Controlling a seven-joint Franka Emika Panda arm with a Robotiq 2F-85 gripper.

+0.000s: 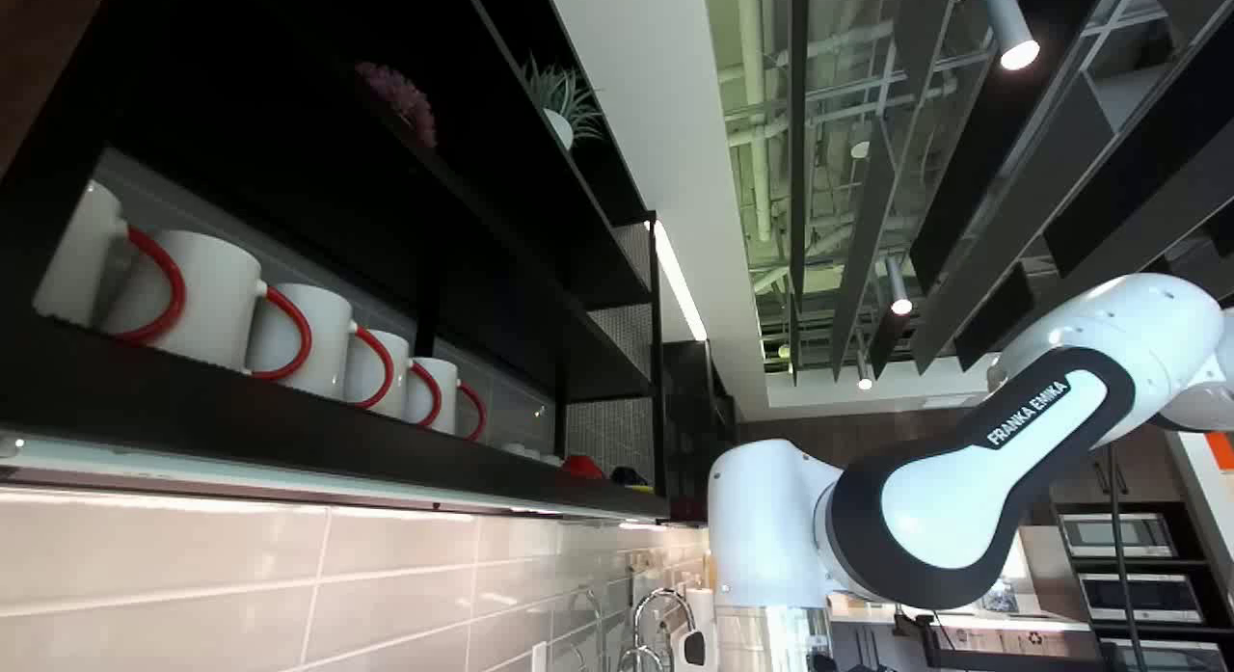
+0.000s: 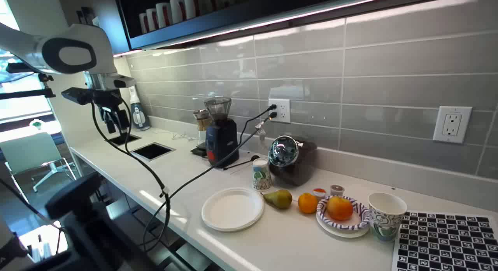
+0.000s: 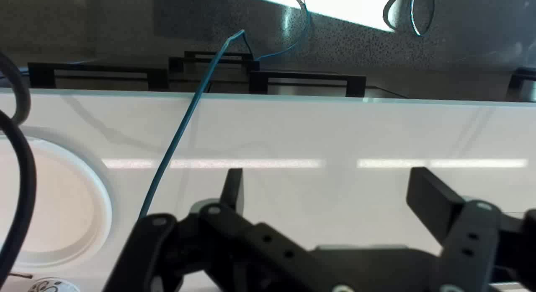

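Pale counter point(image 3: 318, 133) carries the plate point(image 3: 58, 195); well apart from it hangs the gripper point(image 3: 328, 191), jaws spread, holding nothing. A cable point(image 3: 182, 127) slants between them, so swinging toward the plate could snag and tug it.

Mugs point(image 1: 328, 335) (white) — on black shelf point(image 1: 289, 426)

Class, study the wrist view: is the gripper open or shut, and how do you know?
Open: the gripper has its fingers wide apart, with countertop showing between them.
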